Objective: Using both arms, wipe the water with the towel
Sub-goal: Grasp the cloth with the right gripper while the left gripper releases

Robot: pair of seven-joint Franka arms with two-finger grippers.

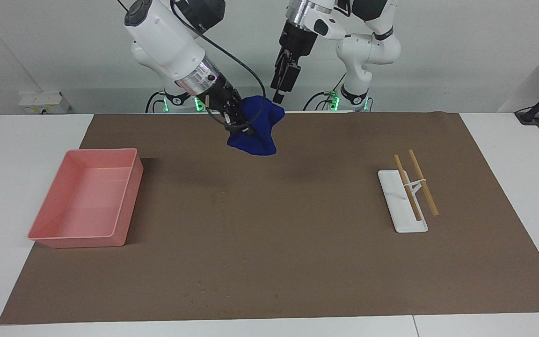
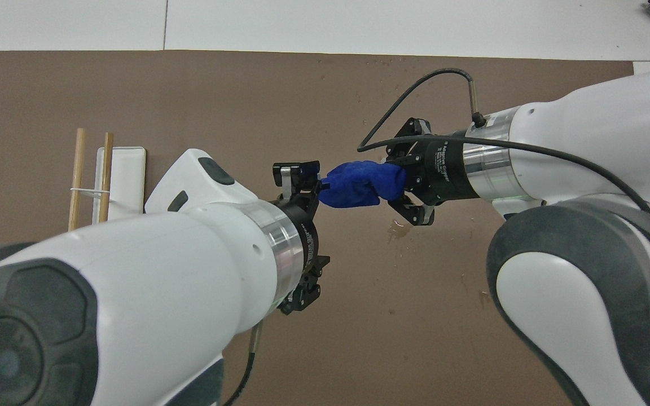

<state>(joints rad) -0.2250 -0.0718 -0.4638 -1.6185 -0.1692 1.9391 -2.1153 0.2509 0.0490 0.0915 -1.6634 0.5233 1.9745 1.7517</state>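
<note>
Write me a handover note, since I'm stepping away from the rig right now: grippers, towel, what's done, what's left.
Right gripper: shut on the towel, held bunched in the air over the brown mat, at its robot-side edge.
Left gripper: raised, just over the towel's upper corner.
Done: towel is off the table.
Left: the wiping; a small wet patch shows on the mat.
Pink tray and rod rack sit apart.
</note>
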